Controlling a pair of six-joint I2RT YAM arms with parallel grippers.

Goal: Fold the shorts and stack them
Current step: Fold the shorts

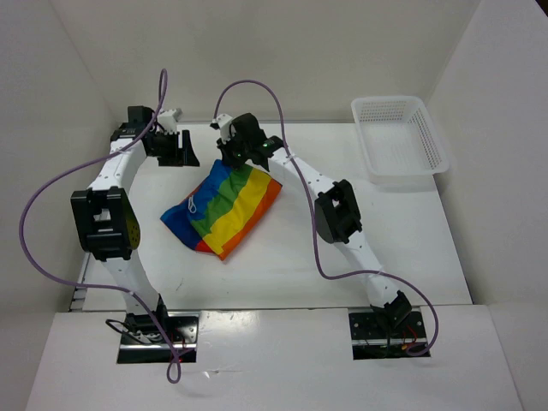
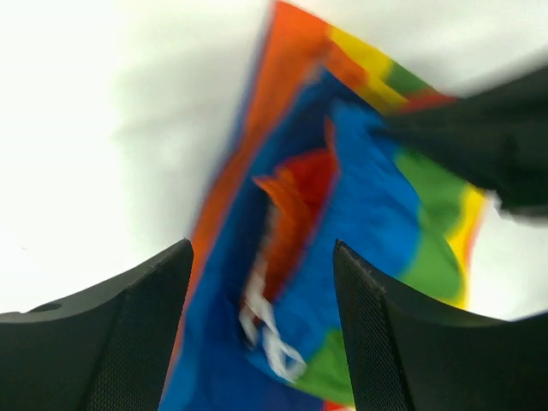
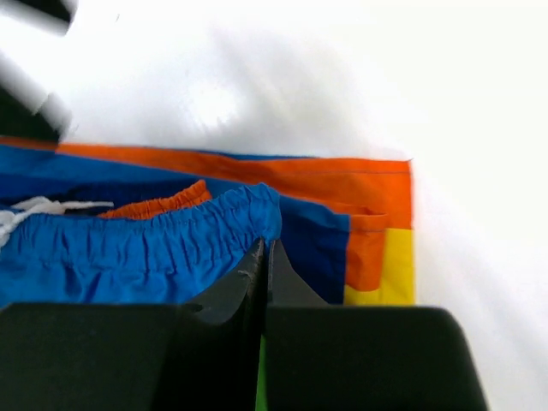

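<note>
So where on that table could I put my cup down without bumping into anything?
The widest bare stretch of table lies right of the right arm, in front of the mesh basket. A narrower strip runs between the shorts and the table's near edge. The far left is crowded: left gripper and right gripper both sit by the shorts.

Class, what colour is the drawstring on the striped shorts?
White. The drawstring shows best in the left wrist view, against the blue of the shorts.
</note>
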